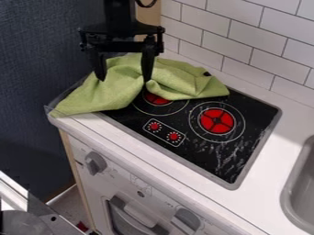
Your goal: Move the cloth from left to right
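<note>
End effector (124, 80) fingers are spread wide apart, pointed downward from the black arm (118, 16), which is seen at the top of the view, left of centre. Parts of the green cloth (122, 87) are seen behind and between the fingertips; whether the fabric is touched by them cannot be told.

The cloth is crumpled and draped over the upper left part of the black stovetop (208, 156), with a corner stretched down to the left front edge of the white desk (257, 195). Its right end is laid across the stovetop's back part, and a small dark patch is seen there. One red burner (157, 98) is partly covered by the cloth, while the other red burner (216, 121) is left uncovered. Two red dials (164, 132) are framed near the stovetop's front edge.

At the right, a grey sink (300, 193) is set into the desk, and the desk is backed by white tiles (245, 34).
</note>
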`<state>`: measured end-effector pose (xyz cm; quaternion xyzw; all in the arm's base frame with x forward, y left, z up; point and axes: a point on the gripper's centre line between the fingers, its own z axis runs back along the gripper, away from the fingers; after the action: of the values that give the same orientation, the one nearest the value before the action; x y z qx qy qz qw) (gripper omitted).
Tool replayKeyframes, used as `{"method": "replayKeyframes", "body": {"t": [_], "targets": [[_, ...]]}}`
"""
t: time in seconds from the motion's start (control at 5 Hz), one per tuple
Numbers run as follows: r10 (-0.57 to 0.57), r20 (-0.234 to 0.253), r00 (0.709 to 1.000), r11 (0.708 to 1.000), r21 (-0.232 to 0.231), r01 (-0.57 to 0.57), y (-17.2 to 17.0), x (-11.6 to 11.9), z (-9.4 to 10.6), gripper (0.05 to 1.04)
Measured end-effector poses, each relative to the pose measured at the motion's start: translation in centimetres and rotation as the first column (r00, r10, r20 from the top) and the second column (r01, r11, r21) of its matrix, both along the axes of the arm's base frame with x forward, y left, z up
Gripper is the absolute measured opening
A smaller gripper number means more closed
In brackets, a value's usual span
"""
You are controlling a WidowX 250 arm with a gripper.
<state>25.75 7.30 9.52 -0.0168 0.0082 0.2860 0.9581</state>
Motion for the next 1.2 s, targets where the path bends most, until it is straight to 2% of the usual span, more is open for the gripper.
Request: {"method": "replayKeyframes", "body": {"t": [0.2,0.4,0.6,0.8,1.0,1.2], "targets": [[0.011,-0.026,1.0,1.0,-0.011,-0.012,-0.1,-0.1,-1.0,0.999],[0.096,0.021,0.995,0.995,-0.033,-0.095,0.3,1.8,-2.3,0.999],[0.256,0.12,0.959,0.964,-0.103,-0.245,1.8,4.1,-3.5,0.999],[0.386,0.174,0.906,0.921,-0.127,-0.368,3.2,5.8,-4.1,0.999],[0.514,0.121,0.849,0.858,-0.088,-0.506,4.7,7.3,-4.9,0.999],[0.552,0.101,0.828,0.834,-0.087,-0.545,5.5,9.0,-6.6,0.999]]}}
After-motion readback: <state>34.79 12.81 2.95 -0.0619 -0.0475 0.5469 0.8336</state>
